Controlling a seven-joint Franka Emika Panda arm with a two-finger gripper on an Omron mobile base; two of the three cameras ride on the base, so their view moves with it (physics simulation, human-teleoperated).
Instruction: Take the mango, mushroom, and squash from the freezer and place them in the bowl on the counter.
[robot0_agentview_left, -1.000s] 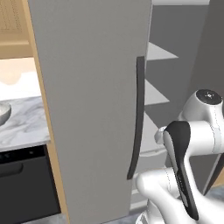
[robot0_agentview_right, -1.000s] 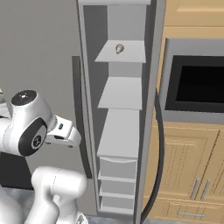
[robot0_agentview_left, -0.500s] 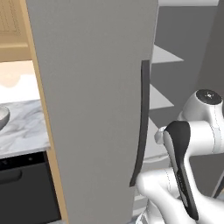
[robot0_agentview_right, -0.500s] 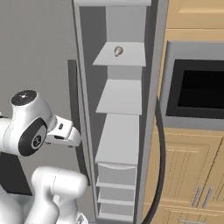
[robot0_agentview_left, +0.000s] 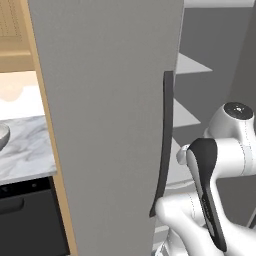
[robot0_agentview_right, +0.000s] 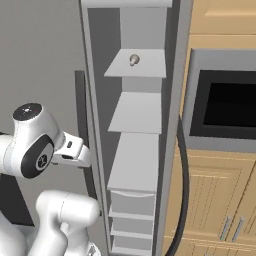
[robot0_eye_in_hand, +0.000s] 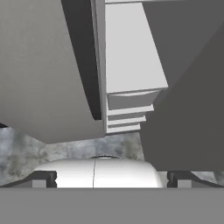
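The freezer (robot0_agentview_right: 137, 150) is a tall, plain matte grey cabinet with only its right door swung open; a long, dark grey, slightly curved vertical handle (robot0_agentview_left: 162, 145) runs down the left door edge in the left base view. Inside, flat pale grey shelves step downward, with shallow drawer fronts stacked at the bottom. The mushroom (robot0_agentview_right: 134, 60), a tiny item with a rounded tan cap, sits alone on the upper shelf. To the left, the counter (robot0_agentview_left: 25, 150) is white marble with grey veins, and the rim of the silvery bowl (robot0_agentview_left: 3, 136) shows at the frame edge. Light wood cabinets and a dark built-in oven (robot0_agentview_right: 227, 107) stand right of the freezer. The gripper (robot0_eye_in_hand: 109, 178) has its fingertips spread fully apart and holds nothing.
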